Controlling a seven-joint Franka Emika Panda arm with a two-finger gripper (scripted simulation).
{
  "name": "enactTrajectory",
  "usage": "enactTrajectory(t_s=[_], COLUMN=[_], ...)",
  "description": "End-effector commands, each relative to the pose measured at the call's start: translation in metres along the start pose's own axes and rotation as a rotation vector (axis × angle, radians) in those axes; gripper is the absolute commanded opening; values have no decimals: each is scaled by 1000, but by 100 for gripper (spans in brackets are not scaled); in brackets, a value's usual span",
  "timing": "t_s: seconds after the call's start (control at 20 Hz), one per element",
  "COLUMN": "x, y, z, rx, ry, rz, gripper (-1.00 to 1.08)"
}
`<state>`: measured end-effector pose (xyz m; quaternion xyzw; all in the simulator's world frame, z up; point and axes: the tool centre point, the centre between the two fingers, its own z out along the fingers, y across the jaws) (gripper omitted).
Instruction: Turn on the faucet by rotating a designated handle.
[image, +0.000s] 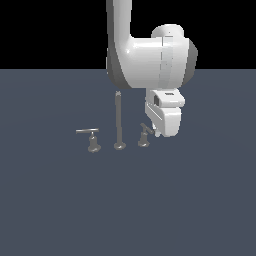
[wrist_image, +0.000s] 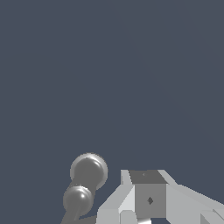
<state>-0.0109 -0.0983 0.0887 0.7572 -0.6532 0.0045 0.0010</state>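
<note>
Pincer (image: 159, 134) beside the faucet's (image: 119, 125) one post, two handles.

Floor (image: 60, 210): was flat, dark blue-grey.
On it: the faucet (image: 119, 125) stood, with spout post and two handles in a row.

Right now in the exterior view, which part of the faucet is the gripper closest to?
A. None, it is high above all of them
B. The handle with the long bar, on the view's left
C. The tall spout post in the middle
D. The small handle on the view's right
D. The gripper sits low right beside the small handle, while the spout post and the long-bar handle stand farther toward the view's left.
</note>
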Motion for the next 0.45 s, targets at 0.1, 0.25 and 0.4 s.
enactTrajectory(t_s=[0.1, 0.25, 0.4], x=[-21, -43, -58], y=[-3, -6, -8], z=[0, 0, -1], rx=[-2, -3, -4], ry=[-3, -6, -8], rz=[-9, -18, -24], gripper=[-100, -100, -100])
